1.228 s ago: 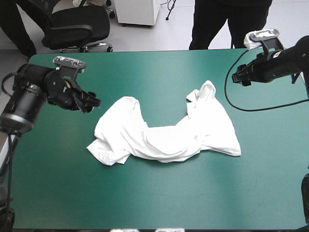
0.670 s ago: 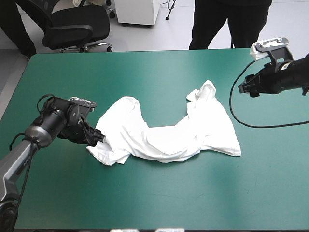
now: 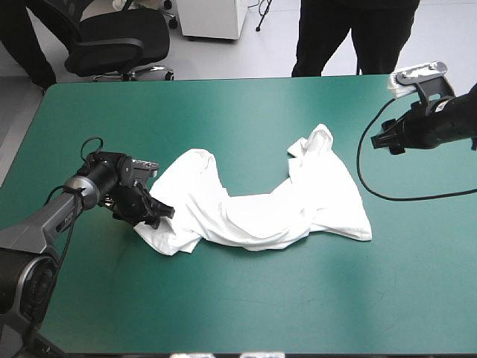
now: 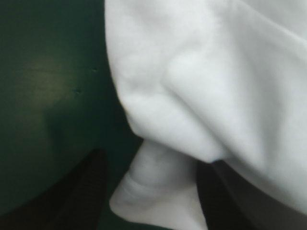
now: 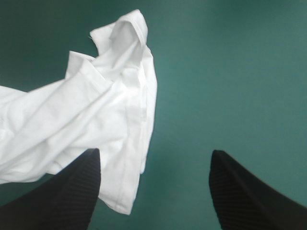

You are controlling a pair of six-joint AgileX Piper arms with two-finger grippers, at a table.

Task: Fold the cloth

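The white T-shirt (image 3: 253,201) lies crumpled in a wide arch across the middle of the teal-green table. My left gripper (image 3: 154,212) is low at the shirt's left lower edge, touching the cloth. In the left wrist view that gripper (image 4: 148,165) is open, and a rolled fold of the T-shirt (image 4: 216,72) lies between its black fingers (image 4: 81,191). My right gripper (image 3: 381,139) hangs raised over the table's far right side, away from the shirt. In the right wrist view it (image 5: 154,160) is open, with the T-shirt (image 5: 96,110) ahead and partly beside one finger.
The teal-green cover (image 3: 246,298) surrounds the T-shirt on all sides, with wide stretches toward the front edge and the far edge. A black office chair (image 3: 112,41) stands beyond the table's far left corner.
My left arm has come down and moved right to the T-shirt's left lower edge. The right gripper has drifted slightly to the right. The T-shirt lies as before.
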